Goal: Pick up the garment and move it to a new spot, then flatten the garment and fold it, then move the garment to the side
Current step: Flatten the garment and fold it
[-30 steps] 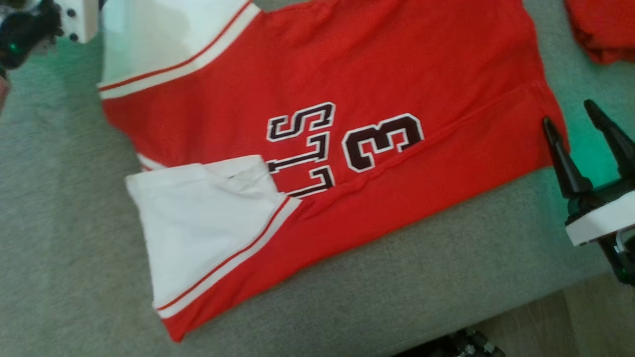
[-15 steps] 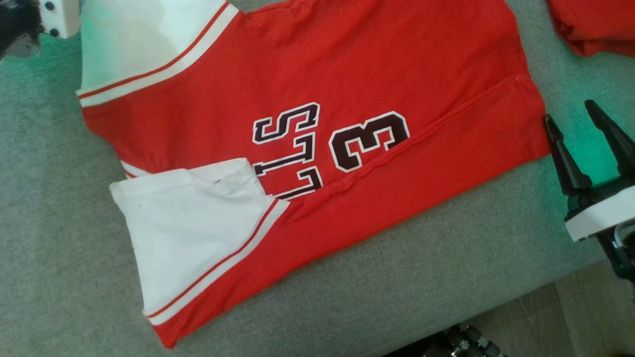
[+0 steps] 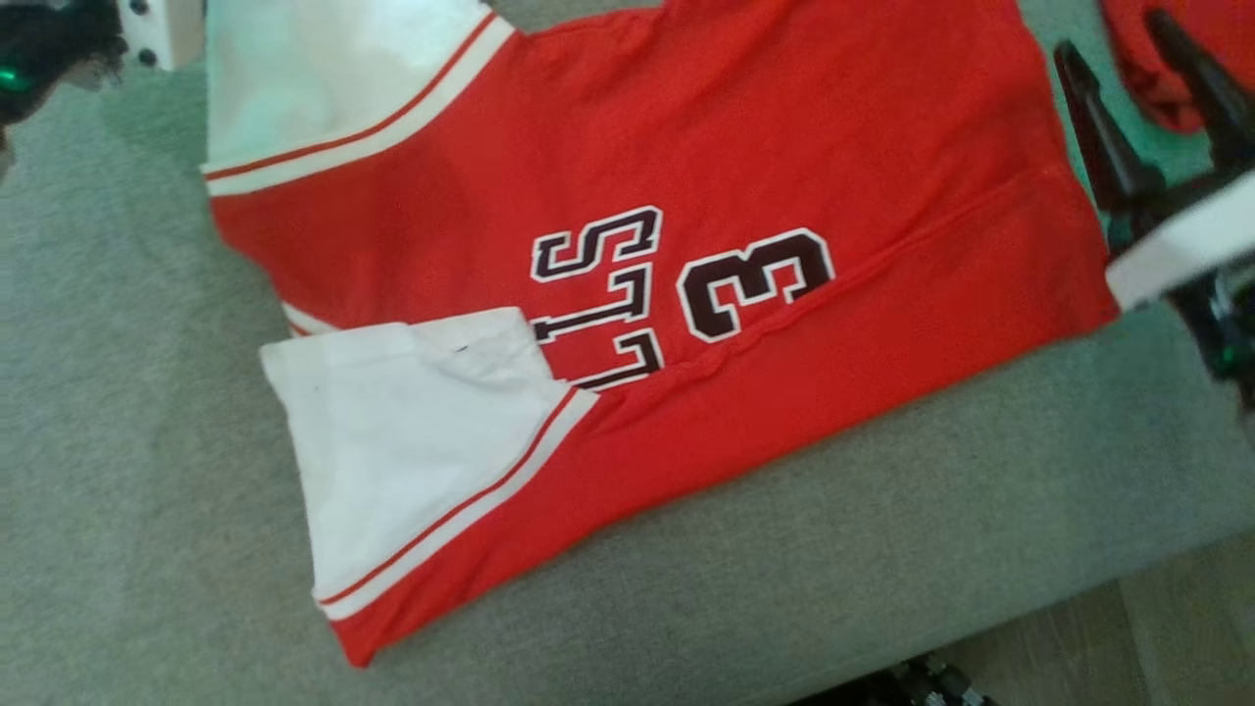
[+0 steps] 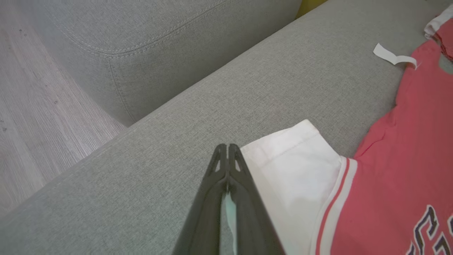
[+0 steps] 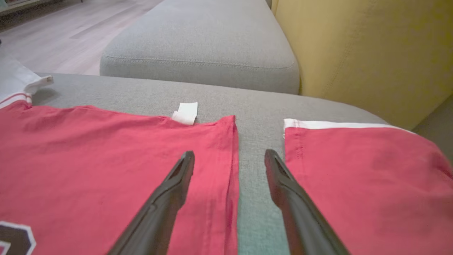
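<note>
Nearest the robot, past a strip of wooden floor (image 3: 1177,628), the grey sofa seat (image 3: 882,549) carries the garment (image 3: 784,147), a red jersey with dark lettering. It lies spread and mostly smooth, with one long crease across the lower body. By that look, the pick-up, the move to a new spot and the flattening are done.

Folding appears to be begun. The near white sleeve (image 3: 412,431) is turned in over the chest, covering part of the lettering. The far white sleeve (image 3: 294,78) lies out flat, not yet folded.

In the left wrist view, the left pincer (image 4: 226,146) is clenched, its tips right at that far sleeve's corner. A pale sliver shows between its fingers. I cannot tell whether cloth is caught there.

At the hem end, the right pincer (image 5: 229,153) is released, its jaws wide apart. One finger hangs over the jersey's hem and the other over the gap towards a second red garment (image 5: 354,170) just beside it.

What seems left is the far sleeve, the body folds, then moving the bundle aside.
</note>
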